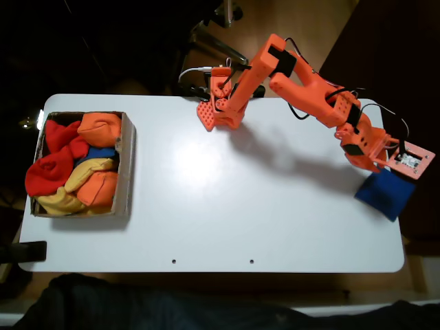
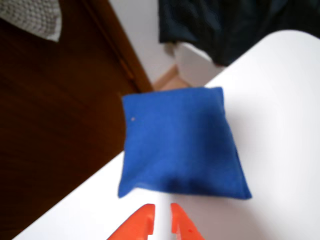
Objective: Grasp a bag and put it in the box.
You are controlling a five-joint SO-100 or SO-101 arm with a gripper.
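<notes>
Hovering at the table's (image 1: 206, 206) right edge, the orange gripper (image 2: 161, 207) has its fingertips nearly together, just short of the blue bag (image 2: 180, 142), which overhangs that edge (not touching). The box (image 1: 126, 161) sits at the left end.
</notes>
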